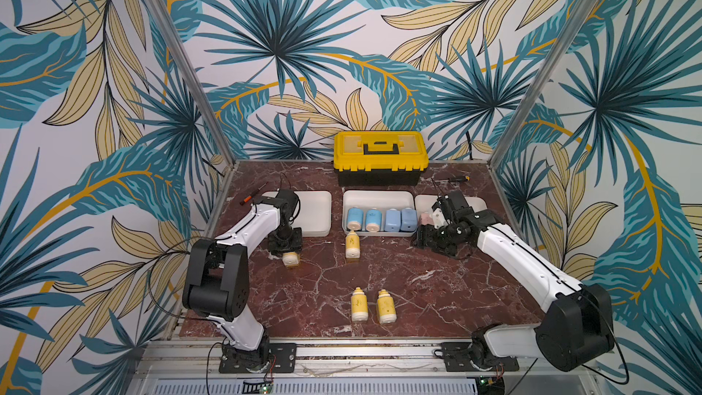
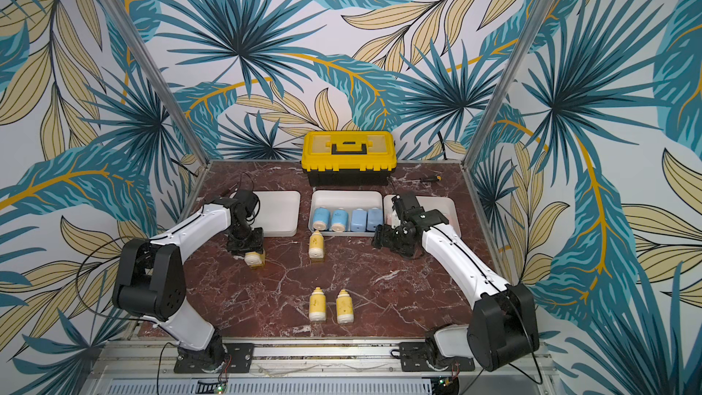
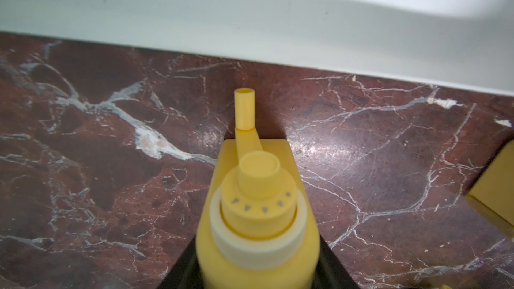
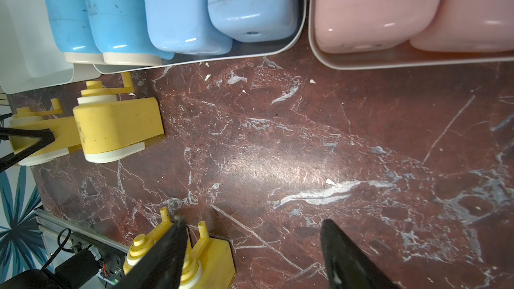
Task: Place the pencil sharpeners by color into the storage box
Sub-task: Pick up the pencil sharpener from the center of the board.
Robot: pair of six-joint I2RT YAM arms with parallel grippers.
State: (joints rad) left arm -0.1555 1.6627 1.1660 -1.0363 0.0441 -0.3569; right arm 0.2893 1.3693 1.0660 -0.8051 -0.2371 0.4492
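Observation:
My left gripper point(image 1: 287, 249) point(image 3: 257, 262) is shut on a yellow pencil sharpener point(image 1: 291, 259) point(image 3: 256, 218), low over the marble just in front of the empty left tray point(image 1: 313, 210) point(image 3: 250, 23) of the storage box. One more yellow sharpener point(image 1: 352, 245) lies before the middle tray point(image 1: 380, 194), and two point(image 1: 359, 303) point(image 1: 386, 305) lie near the table's front. Several blue sharpeners point(image 1: 380, 219) point(image 4: 178, 12) fill the middle tray. Pink sharpeners point(image 1: 424, 219) point(image 4: 372, 9) lie in the right tray point(image 1: 424, 200), mostly hidden by my right arm. My right gripper point(image 1: 422, 239) point(image 4: 253, 226) hangs open and holds nothing, in front of that tray.
A yellow-and-black toolbox point(image 1: 380, 157) stands at the back behind the trays. A red-handled screwdriver point(image 1: 250, 198) lies at the back left and another point(image 1: 457, 179) at the back right. The marble tabletop point(image 1: 437, 290) ends at a metal rail at the front.

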